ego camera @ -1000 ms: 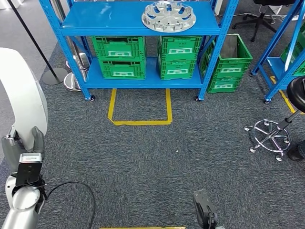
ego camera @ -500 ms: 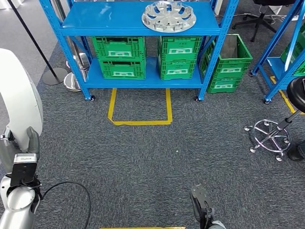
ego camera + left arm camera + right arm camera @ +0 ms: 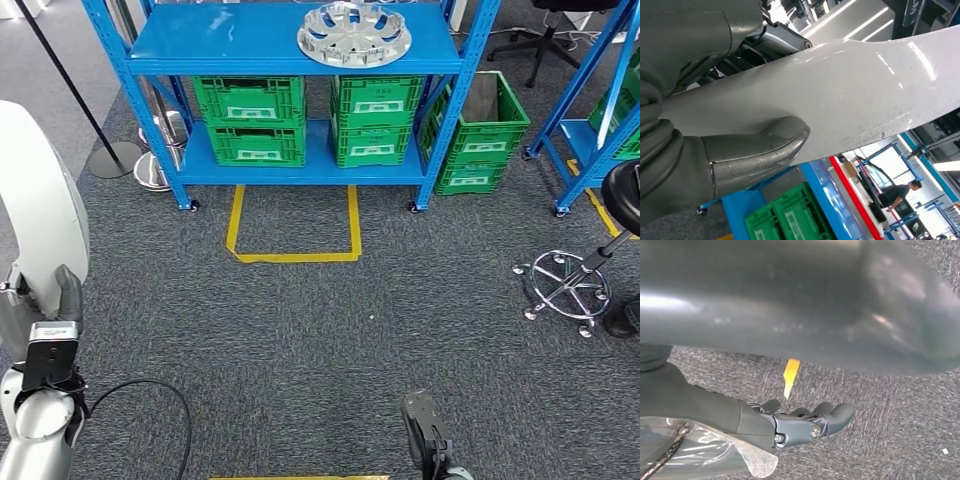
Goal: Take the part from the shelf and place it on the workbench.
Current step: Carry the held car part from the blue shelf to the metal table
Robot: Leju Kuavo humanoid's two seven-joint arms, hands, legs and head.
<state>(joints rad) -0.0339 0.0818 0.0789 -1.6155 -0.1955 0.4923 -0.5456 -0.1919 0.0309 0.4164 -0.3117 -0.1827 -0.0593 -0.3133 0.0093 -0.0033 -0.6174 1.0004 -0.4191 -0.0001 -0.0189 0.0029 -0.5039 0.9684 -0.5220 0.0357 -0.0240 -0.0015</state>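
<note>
1. The left arm rises along the head view's left edge, silver forearm upright, wrist camera facing the viewer.
2. The left robot hand grips a broad white curved part; its thick grey thumb lies flat against the white face.
3. The right robot hand hangs low, dark fingers extended and apart, holding nothing.

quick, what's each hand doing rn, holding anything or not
Left hand: grips a large curved white panel.
Right hand: holds nothing, fingers extended over grey carpet.
</note>
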